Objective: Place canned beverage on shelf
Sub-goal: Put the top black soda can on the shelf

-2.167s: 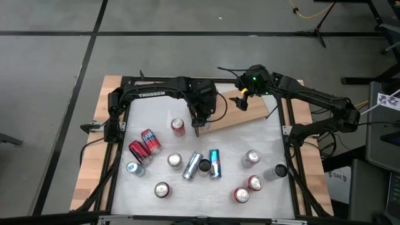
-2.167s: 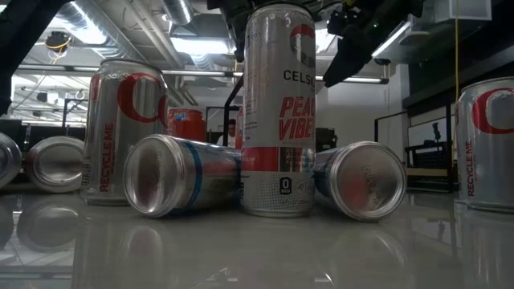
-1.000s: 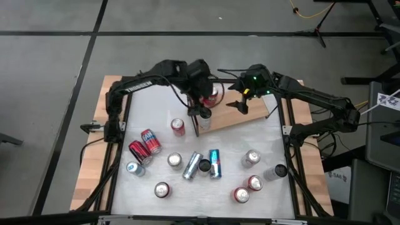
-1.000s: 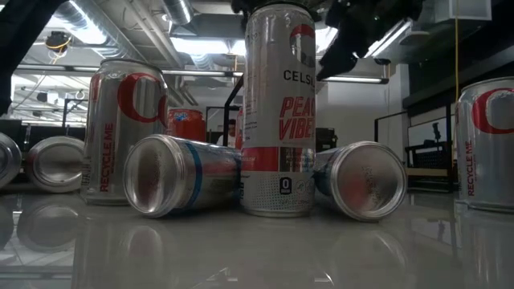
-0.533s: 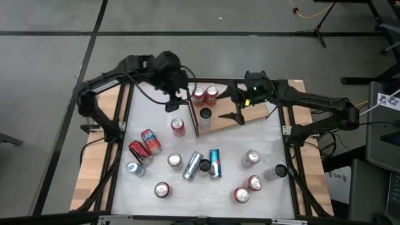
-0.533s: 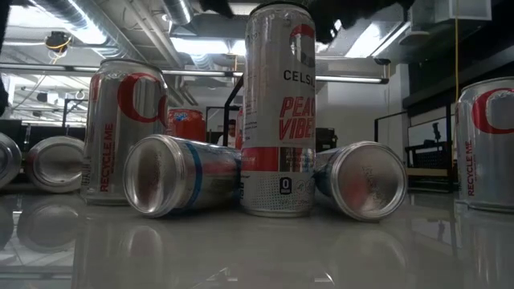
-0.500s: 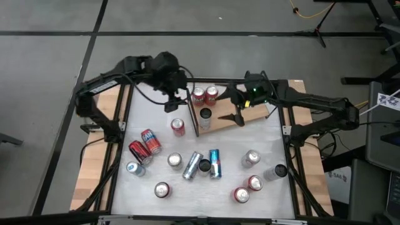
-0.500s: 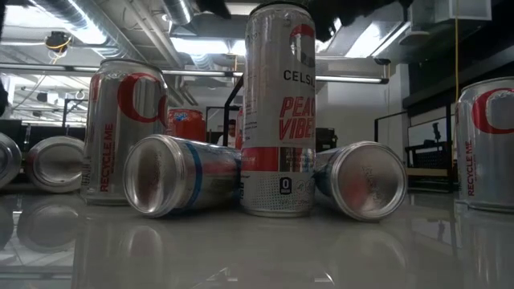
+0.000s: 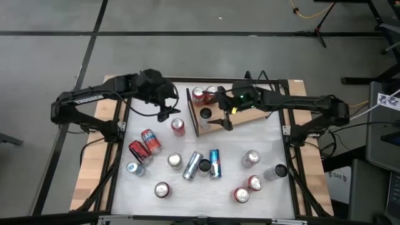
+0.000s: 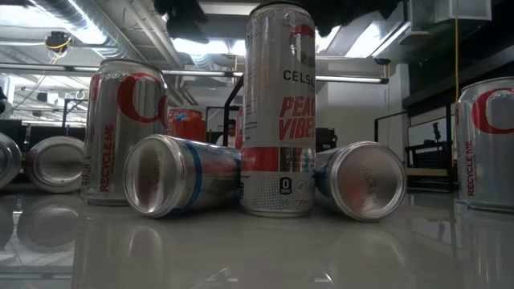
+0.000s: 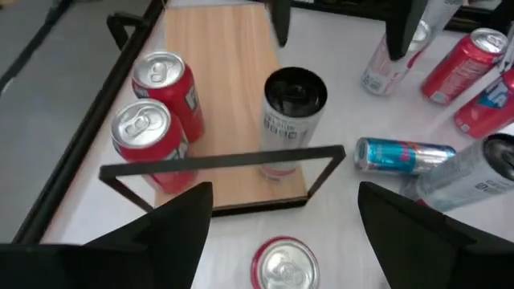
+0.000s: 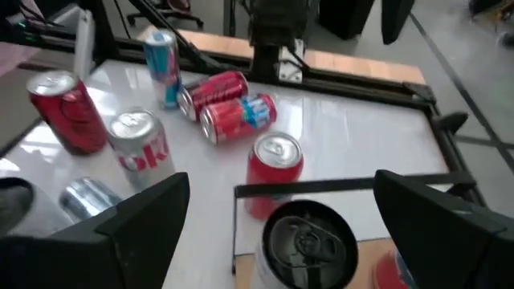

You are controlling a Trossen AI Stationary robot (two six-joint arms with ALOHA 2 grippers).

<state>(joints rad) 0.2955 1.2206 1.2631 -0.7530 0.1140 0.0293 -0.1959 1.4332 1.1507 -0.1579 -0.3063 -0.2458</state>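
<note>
I see the shelf (image 9: pixel 240 112) carrying two red cans (image 9: pixel 205 94) and a black-topped can (image 9: pixel 205 114) crowded behind its dark rail (image 9: pixel 191 112), which blocks entry from that end; the board beyond them lies bare, though the right gripper (image 9: pixel 228 123) hangs over it. A red can (image 9: pixel 178 127) stands just outside the rail. Scattered cans (image 9: pixel 200 164) clutter the table's near half.

A black-topped can (image 12: pixel 309 241) stands between the right end effector's (image 12: pixel 285 221) spread fingers (image 12: pixel 140 221).

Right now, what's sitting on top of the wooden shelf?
On the shelf stand three upright cans: two red cans side by side and a white can with a black top. The shelf's far end is covered by the right arm.
</note>
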